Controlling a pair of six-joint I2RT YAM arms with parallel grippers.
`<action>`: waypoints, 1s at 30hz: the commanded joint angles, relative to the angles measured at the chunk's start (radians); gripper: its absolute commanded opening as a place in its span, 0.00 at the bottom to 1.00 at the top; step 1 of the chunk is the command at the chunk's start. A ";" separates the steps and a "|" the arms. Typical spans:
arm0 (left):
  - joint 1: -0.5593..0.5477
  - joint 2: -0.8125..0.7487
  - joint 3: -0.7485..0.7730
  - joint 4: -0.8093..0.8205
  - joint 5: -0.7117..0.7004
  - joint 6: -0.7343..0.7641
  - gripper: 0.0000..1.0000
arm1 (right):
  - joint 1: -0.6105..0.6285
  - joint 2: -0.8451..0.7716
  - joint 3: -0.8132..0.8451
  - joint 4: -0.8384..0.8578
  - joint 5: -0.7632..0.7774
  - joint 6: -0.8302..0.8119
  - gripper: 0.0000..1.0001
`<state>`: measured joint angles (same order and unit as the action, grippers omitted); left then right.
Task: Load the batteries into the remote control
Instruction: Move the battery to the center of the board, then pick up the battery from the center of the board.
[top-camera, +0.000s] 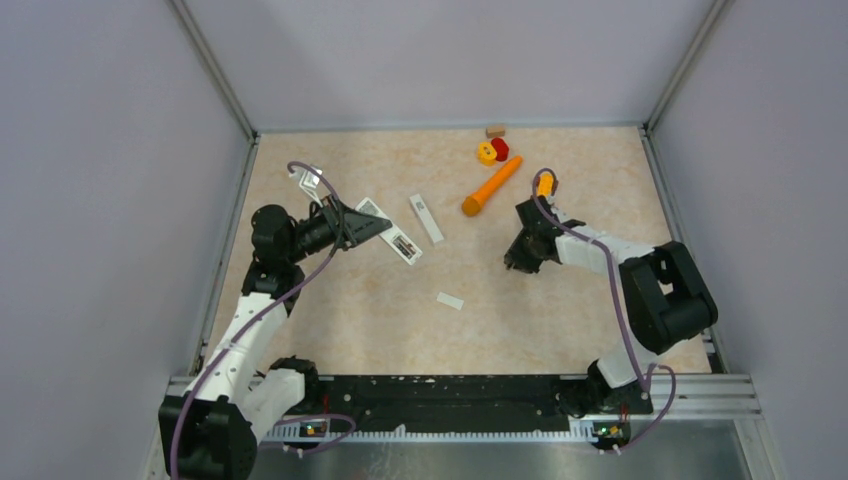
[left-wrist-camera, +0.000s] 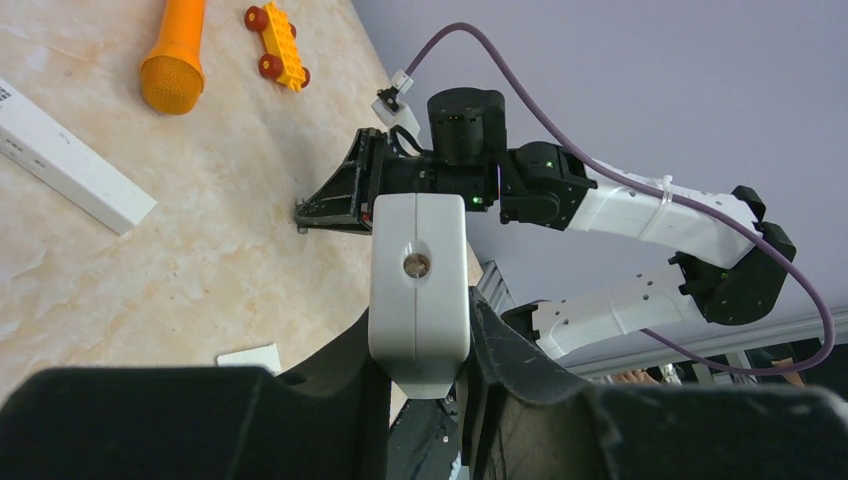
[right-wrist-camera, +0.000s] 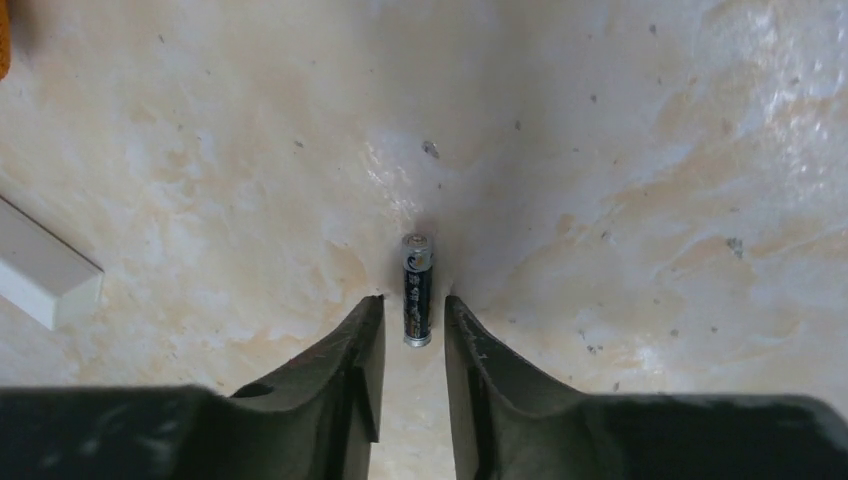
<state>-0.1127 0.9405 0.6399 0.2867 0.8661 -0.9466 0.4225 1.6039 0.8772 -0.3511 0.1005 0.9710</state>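
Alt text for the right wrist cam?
A small dark battery lies on the beige table, its near end between the right gripper's slightly parted fingertips, not pinched. The end of a white bar shows at the left edge.

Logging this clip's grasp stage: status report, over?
Left end effector shut on long white bar-shaped remote control. Right end effector open, straddling small dark cylindrical battery lying on beige tabletop. Nothing else in the way.
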 joint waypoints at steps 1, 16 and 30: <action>0.005 -0.012 0.015 0.049 0.007 0.008 0.00 | -0.004 -0.027 -0.010 0.043 -0.037 0.083 0.37; 0.024 -0.019 0.048 -0.033 -0.012 0.061 0.00 | 0.002 -0.173 0.093 0.093 -0.117 -0.785 0.39; 0.046 0.004 0.091 -0.060 -0.017 0.084 0.00 | 0.156 0.003 0.273 -0.374 -0.062 -1.624 0.38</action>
<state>-0.0769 0.9409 0.6727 0.2050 0.8410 -0.8867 0.5175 1.5131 1.1049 -0.5549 -0.0761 -0.3977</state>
